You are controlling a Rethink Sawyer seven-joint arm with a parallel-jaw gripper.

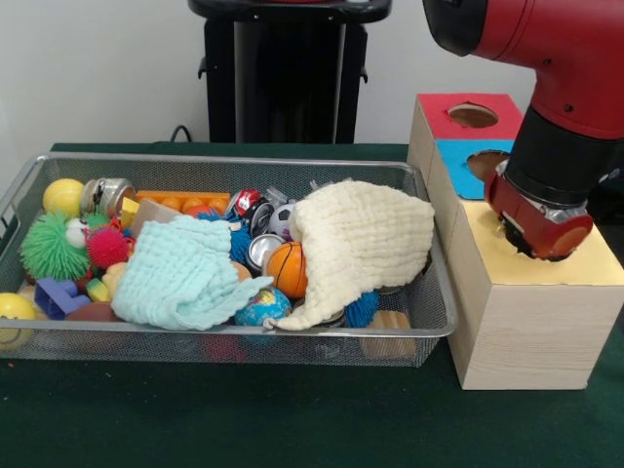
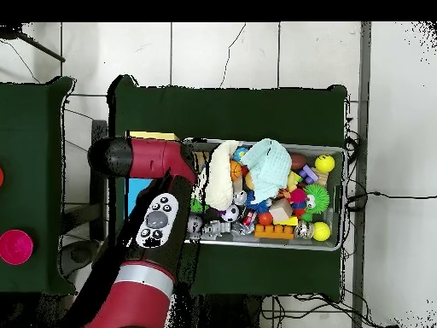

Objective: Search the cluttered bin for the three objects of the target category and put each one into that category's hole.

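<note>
A wire mesh bin holds a jumble of toys. Over part of the pile lie a cream cloth and a mint cloth. Between them show an orange basketball, a globe ball, a small soccer ball and a metal can. To the right stands a wooden box with red, blue and yellow tops. My gripper sits low on the yellow top, its tip down inside the hole.
At the bin's left end are a green spiky ball, a pink spiky ball, two yellow balls, blue blocks and an orange tray. From overhead the arm covers most of the box.
</note>
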